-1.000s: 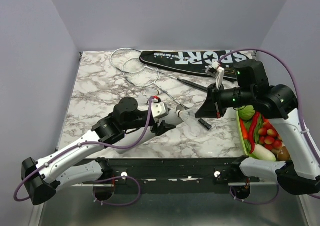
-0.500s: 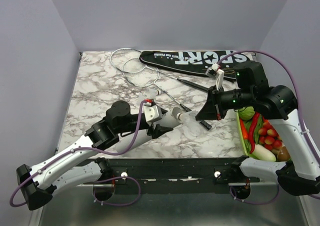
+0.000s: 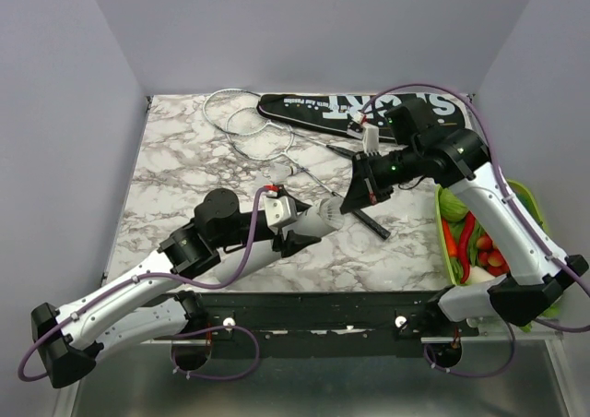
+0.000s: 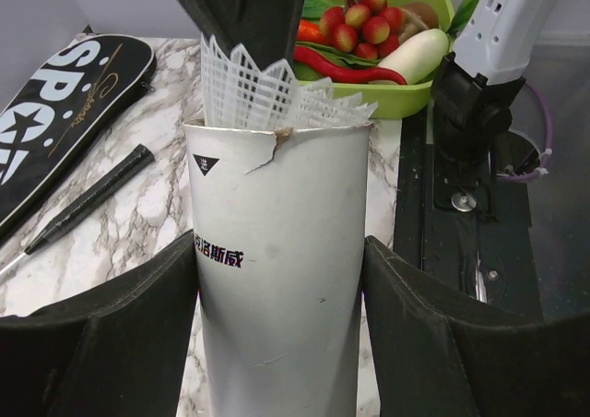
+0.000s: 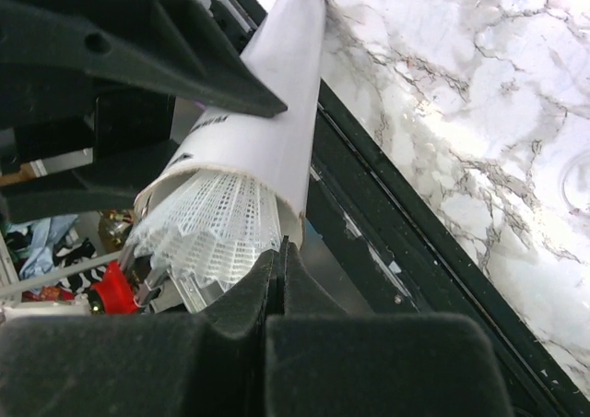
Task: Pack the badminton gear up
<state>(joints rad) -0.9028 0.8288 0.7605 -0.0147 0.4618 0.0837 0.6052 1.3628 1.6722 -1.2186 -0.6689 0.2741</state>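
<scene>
My left gripper [image 4: 281,251] is shut on a white cardboard tube [image 4: 277,279] with white plastic shuttlecocks [image 4: 263,94] sticking out of its torn mouth. In the top view the tube [image 3: 327,212] lies slanted over the table's middle front. My right gripper [image 5: 281,251] is shut on the edge of a shuttlecock's skirt at the tube's rim. The black bag [image 3: 350,111] lettered SPORT lies along the back edge. Two rackets lie at the back left, with pale hoops [image 3: 244,122] overlapping and a black handle [image 3: 355,156] near the bag.
A green tray [image 3: 530,200] of vegetables and red fruit stands at the right edge, under my right arm. A second black handle [image 3: 373,223] lies just right of the tube's mouth. Grey walls close in the marble table [image 3: 175,186] on three sides.
My right arm has swung left and forward, bringing its shut fingers from just right of the tube's mouth up to it. My left arm has barely moved the tube.
</scene>
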